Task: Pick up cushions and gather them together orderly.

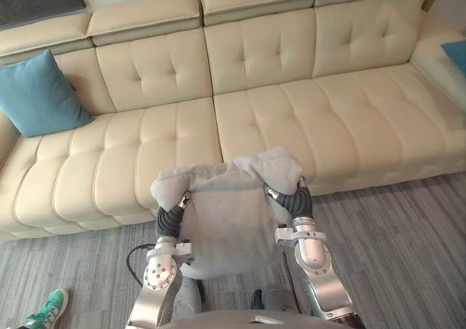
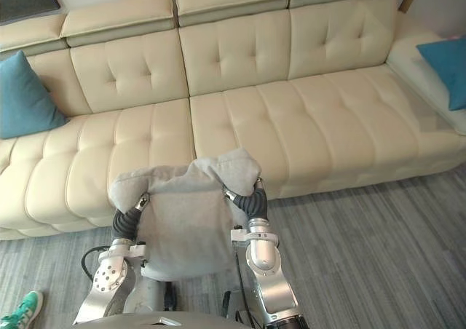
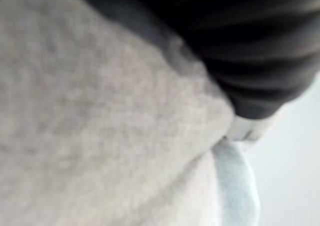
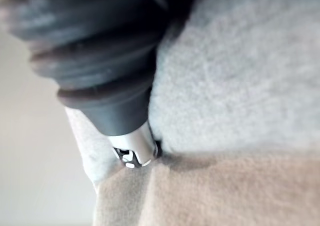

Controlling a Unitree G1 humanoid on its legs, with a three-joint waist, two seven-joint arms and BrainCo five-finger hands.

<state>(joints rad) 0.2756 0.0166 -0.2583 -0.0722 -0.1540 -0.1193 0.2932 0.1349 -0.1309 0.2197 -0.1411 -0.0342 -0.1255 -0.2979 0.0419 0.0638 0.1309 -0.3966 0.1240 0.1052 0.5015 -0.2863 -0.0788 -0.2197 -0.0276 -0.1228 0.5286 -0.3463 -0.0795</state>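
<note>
Cushion in blue leans at the sofa's left end. Nearer, the left hand and right hand flank a raised grey cushion, gripping it at each side. A second blue cushion lies far right.

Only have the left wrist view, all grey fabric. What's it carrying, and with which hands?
Observer: A grey cushion, held between the left hand and the right hand, one at each side edge.
Operator: Where is the robot?
Observer: Facing a cream sofa, with the cushion held up before its middle.
Operator: Other cushions?
Observer: A teal cushion leans at the sofa's left end, and a second teal cushion lies at its right end.
</note>
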